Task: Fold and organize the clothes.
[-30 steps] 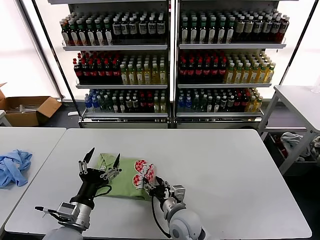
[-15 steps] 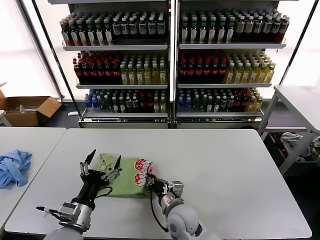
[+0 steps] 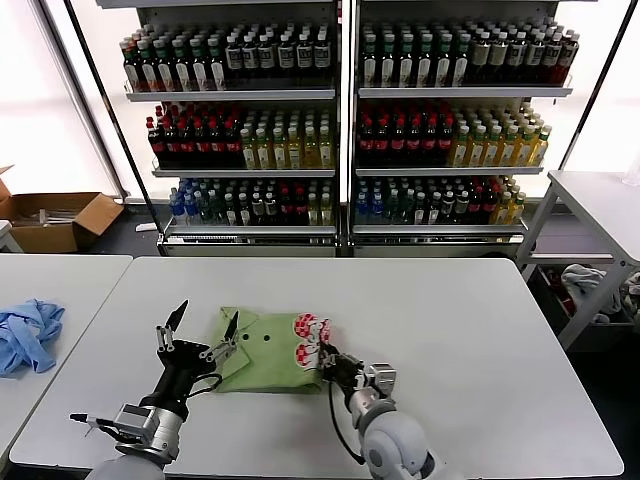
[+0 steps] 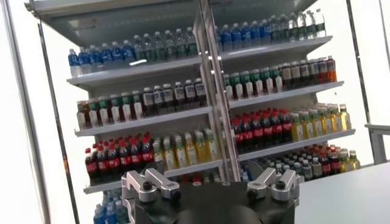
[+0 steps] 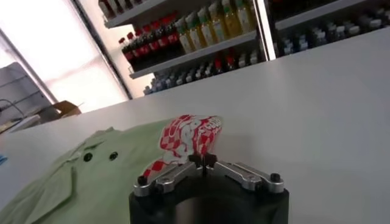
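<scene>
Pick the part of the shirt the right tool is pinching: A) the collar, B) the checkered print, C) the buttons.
B: the right tool is shut on the red-and-white checkered print of the shirt, away from collar and buttons.

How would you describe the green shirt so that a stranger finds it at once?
Look at the big white table in front of the drink shelves. Left of its middle, between the left gripper and the right gripper, lies the green shirt. Only it has a collar, dark buttons and a red-and-white checkered patch.
</scene>
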Available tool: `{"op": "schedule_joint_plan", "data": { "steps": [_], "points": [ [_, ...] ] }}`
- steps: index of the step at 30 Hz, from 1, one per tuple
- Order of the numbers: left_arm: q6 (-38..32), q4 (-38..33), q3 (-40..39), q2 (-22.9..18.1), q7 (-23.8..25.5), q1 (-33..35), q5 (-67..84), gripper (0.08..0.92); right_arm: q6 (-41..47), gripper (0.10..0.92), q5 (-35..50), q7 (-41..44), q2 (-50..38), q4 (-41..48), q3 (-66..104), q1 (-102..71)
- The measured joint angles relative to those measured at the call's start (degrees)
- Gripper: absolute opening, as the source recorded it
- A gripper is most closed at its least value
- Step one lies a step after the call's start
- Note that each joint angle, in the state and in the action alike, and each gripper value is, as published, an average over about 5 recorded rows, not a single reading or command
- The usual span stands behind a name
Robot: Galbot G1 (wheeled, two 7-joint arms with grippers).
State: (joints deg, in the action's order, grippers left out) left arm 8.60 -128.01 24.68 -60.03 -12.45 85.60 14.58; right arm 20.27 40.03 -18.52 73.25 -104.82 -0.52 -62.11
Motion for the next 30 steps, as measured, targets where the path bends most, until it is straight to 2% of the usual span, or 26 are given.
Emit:
{"op": "schedule_joint_plan", "data": {
  "steps": [6,9,19,30],
  "points": [
    [0.19,0.39,-0.71,-0.31,0.02,-0.3,0.0,0.823,-1.16,0.118,-0.11,1.07,-5.34,-4.39,4.77,-3.8],
    [0.25,0.58,-0.69,-0.27,0.0,-0.24,0.07,0.823,-1.84,0.174,-0.66,1.78,-7.63,-5.57,7.11,-5.27],
    [1.66,-0.64,-0.76,0.88,-1.0,0.87,1.47,0.823,-5.96,0.46,-7.26,5.17,-13.16,-7.72,14.79,-10.16],
    [3.12,-2.99,-1.67,4.12,-2.54,2.38,6.18,0.823,-10.08,0.774,-11.57,6.63,-17.24,-18.55,30.38,-23.62]
  ]
}}
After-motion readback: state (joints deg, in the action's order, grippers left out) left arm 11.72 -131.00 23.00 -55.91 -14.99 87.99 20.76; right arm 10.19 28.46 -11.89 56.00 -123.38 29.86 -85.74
